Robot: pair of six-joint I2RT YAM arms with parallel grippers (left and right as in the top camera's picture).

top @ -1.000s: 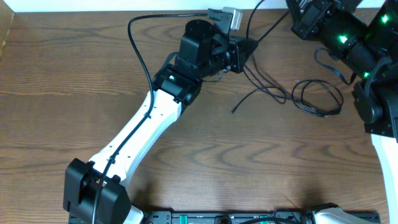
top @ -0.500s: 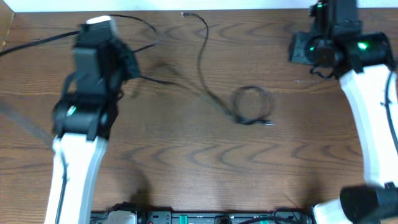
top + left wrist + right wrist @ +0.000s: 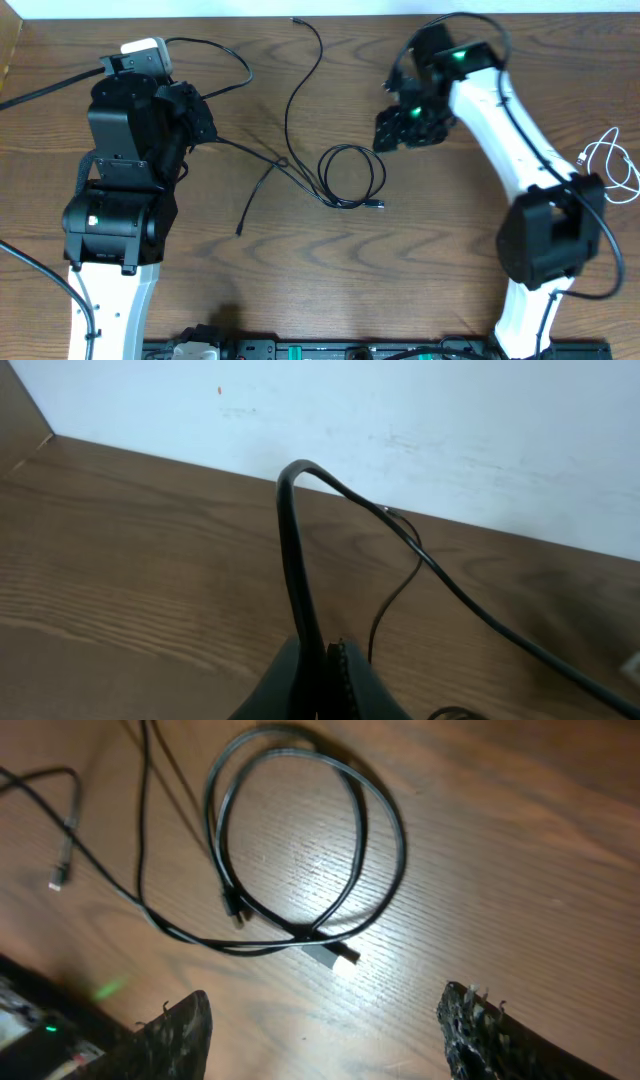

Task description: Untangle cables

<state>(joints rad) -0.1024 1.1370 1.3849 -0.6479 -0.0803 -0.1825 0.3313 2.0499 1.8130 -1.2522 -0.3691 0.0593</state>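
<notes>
In the overhead view, the thin black cable lies in a loose coil point(image 3: 350, 178) at mid-table. Its strands run left to my left gripper point(image 3: 205, 125) and up to a plug end point(image 3: 295, 20) at the far edge. The left wrist view shows the left gripper point(image 3: 325, 660) shut on the black cable point(image 3: 292, 540), which arcs up out of the jaws. My right gripper point(image 3: 400, 125) hovers just right of the coil. It is open point(image 3: 325, 1030) and empty, with the coil point(image 3: 300, 850) and a plug point(image 3: 340, 958) ahead of it. The white cable point(image 3: 612, 165) lies apart at the right edge.
The white wall point(image 3: 400, 420) runs along the table's far edge. A loose cable end point(image 3: 240, 230) points toward the front. Thick arm cables point(image 3: 215, 45) point(image 3: 470, 20) loop near the left arm and over the right arm. The arm bases stand at the front edge.
The right gripper has opened and the right arm has swung in beside the coil. The left arm has swung from the middle to the left, shut on the black cable. The cable now lies spread wider.
</notes>
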